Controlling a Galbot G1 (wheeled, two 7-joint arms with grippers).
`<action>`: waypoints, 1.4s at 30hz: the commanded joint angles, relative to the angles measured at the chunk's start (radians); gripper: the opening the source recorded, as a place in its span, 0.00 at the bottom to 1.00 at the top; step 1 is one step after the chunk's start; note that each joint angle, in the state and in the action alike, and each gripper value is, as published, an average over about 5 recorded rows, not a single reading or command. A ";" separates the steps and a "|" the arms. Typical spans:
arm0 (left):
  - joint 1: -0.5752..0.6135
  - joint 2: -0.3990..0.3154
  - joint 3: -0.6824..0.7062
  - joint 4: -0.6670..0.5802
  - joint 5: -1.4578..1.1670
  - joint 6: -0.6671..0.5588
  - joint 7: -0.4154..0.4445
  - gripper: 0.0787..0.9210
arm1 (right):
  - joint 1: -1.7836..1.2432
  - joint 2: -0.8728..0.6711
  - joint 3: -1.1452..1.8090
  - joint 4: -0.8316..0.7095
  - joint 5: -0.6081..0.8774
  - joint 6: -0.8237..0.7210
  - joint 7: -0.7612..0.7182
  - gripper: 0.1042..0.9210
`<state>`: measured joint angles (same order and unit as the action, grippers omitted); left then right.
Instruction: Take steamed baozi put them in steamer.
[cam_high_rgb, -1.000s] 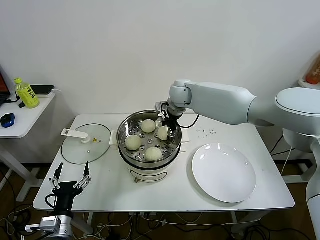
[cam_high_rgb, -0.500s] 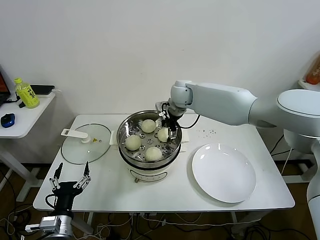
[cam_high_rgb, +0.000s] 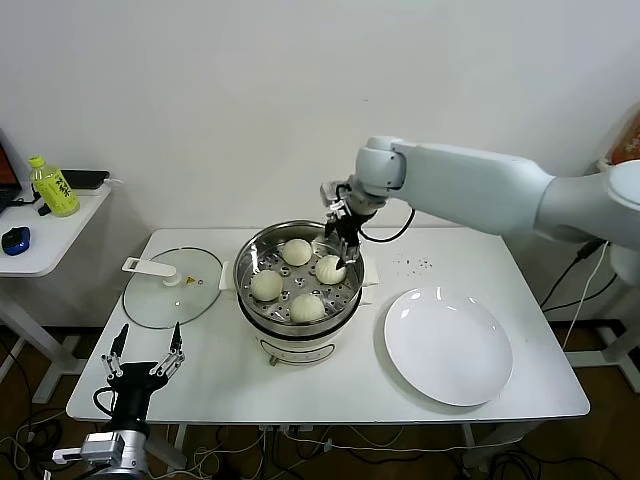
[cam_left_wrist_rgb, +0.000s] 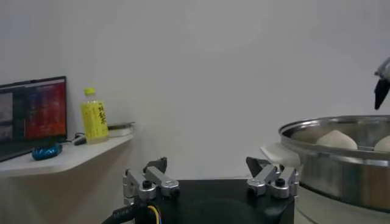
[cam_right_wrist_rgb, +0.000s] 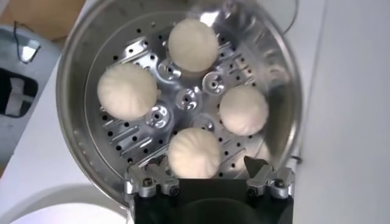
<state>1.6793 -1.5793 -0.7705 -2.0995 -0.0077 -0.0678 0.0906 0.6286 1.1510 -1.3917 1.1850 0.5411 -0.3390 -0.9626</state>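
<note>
The right claw (cam_high_rgb: 338, 243) stands open and empty above the steamer (cam_high_rgb: 298, 282), over its right rear portion. All 4 baozi lie on the perforated tray inside the steamer, so the placing appears complete and the step in hand is judged to be the retreat.

To perform the retreat well, the claw should rise straight up until both fingers clear the steel rim, then travel sideways. The fingers should stay spread, so that neither pad drags on the bun beneath.

The nearest baozi (cam_right_wrist_rgb: 194, 153) lies directly below the claw, apart from both fingers. The 3 other baozi (cam_right_wrist_rgb: 127, 91) lie beyond it across the tray, each separate from its neighbours.

The white plate (cam_high_rgb: 448, 345) lies bare on the worktop (cam_high_rgb: 540, 385), beside the steamer.

The left claw (cam_high_rgb: 140, 368) is parked open at the worktop's near edge, well apart from the steamer.
</note>
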 joint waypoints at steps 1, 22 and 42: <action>0.008 -0.002 0.002 -0.007 0.007 0.003 -0.001 0.88 | 0.031 -0.186 0.164 0.163 0.010 0.011 0.107 0.88; 0.026 -0.027 0.032 -0.032 0.063 0.006 -0.008 0.88 | -0.482 -0.598 0.796 0.451 -0.053 -0.021 0.272 0.88; 0.043 -0.040 0.096 -0.043 0.093 0.006 -0.044 0.88 | -1.569 -0.478 1.668 0.625 -0.129 0.193 0.702 0.88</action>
<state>1.7210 -1.6084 -0.6905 -2.1386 0.0751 -0.0643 0.0555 -0.2988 0.5724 -0.2445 1.6995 0.4593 -0.2619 -0.4854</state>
